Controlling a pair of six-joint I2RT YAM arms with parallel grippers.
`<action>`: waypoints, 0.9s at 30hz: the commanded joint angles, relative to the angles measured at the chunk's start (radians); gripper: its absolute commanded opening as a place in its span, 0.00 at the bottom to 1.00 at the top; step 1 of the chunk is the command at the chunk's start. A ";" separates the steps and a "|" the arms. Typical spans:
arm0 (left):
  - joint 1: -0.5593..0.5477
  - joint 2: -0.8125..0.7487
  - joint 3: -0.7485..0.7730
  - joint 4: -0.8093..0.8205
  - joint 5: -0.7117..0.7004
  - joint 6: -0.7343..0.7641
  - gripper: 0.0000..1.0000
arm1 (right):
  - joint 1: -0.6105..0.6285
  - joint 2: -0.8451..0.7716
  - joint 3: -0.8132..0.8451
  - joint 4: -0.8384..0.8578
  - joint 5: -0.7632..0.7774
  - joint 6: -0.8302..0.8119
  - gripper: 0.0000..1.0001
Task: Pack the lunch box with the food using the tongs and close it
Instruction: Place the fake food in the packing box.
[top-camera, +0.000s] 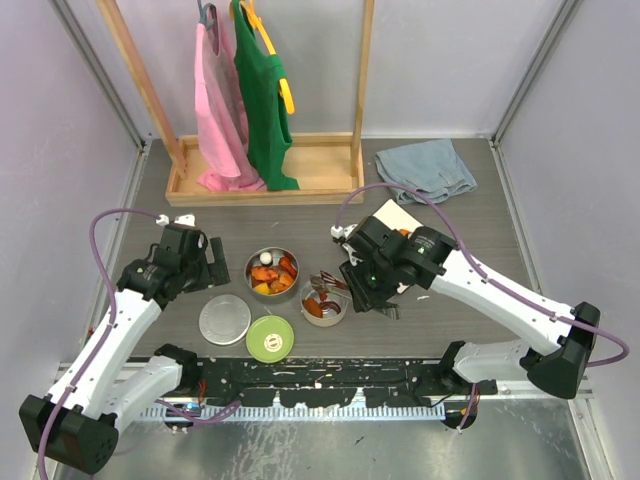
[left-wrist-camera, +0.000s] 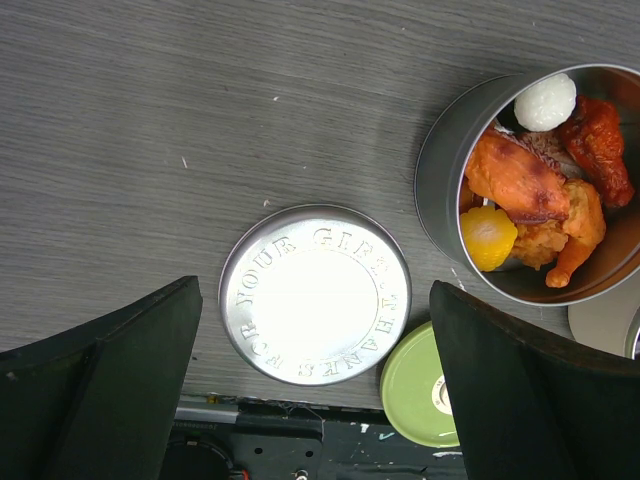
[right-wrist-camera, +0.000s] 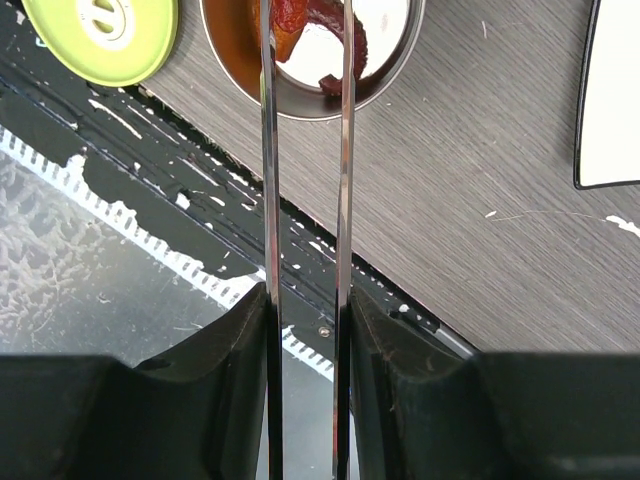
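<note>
Tongs (right-wrist-camera: 268, 200) over sparse open tin (top-camera: 325, 305), fuller open tin (top-camera: 272, 270) alongside.

On the steel lid (left-wrist-camera: 314, 294), just left of the full tin (left-wrist-camera: 440, 195), I read raised letters running round the rim: "THANKS", "FOR YOUR", then a word beginning "GER". Glare hides the rest of that word from me.

Robotics lab: plain-walled cell (top-camera: 450, 60) w/ alu frame (top-camera: 100, 72)

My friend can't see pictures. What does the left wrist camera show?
A steel lid lies on the grey table, framed by the black fingers of the open left hand. Upper right, a steel tin holds orange, red and yellow food and a white ball; a lime-green lid sits below.
</note>
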 joint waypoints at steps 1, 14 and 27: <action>0.004 -0.006 0.015 0.016 -0.010 0.007 0.98 | 0.009 -0.003 0.002 0.020 0.031 0.016 0.25; 0.003 -0.002 0.015 0.016 -0.010 0.007 0.98 | 0.018 0.049 -0.011 0.029 0.028 0.003 0.26; 0.003 -0.006 0.015 0.014 -0.013 0.006 0.98 | 0.020 0.062 0.017 0.053 0.051 -0.011 0.42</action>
